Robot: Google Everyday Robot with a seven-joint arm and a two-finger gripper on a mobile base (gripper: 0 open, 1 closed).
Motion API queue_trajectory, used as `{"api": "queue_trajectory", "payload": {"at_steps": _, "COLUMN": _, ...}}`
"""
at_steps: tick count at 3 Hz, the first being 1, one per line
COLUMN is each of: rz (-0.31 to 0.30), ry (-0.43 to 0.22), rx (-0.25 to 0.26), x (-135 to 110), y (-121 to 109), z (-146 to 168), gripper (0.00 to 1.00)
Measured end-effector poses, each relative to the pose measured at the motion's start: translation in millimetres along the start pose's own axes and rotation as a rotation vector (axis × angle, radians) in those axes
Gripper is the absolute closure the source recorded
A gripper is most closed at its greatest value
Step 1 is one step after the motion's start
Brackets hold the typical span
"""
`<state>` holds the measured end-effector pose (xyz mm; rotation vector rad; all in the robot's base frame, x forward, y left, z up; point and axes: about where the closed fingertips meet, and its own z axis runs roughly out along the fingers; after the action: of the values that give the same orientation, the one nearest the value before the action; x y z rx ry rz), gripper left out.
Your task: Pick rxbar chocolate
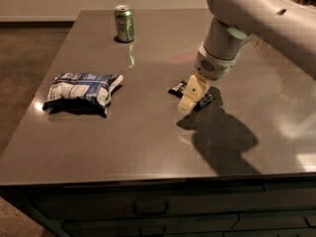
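My end effector (190, 97) hung low over the middle of the dark tabletop (148, 142), its pale tip set right over the rxbar chocolate (177, 88), whose black wrapper lay flat and showed on both sides of the tip. Whether the end effector was open, closed or gripping the bar could not be told from this angle, nor whether it touched the wrapper. My arm (247, 14) reached in from the upper right, its rounded wrist housing (215, 63) just above the bar, and threw a broad shadow (222, 137) across the tabletop toward the near edge. Well apart to the left of the bar, a puffy blue-and-white bag (81, 89) lay on its side near the tabletop's left edge. A green can (124, 23) stood upright toward the far edge, well apart from both bag and bar, with its faint reflection on the glossy surface in front of it. Below the near edge ran a row of dark drawer fronts (148, 209).
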<state>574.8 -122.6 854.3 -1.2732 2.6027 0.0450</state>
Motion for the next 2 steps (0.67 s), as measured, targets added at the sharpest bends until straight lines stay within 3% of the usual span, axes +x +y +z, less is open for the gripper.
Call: {"api": "queue_trajectory", "payload": {"at_steps": 2, "rz": 0.018, "ry": 0.018, "rx": -0.033, "x": 3.6, "y": -9.1, "z": 14.9, "gripper": 0.41}}
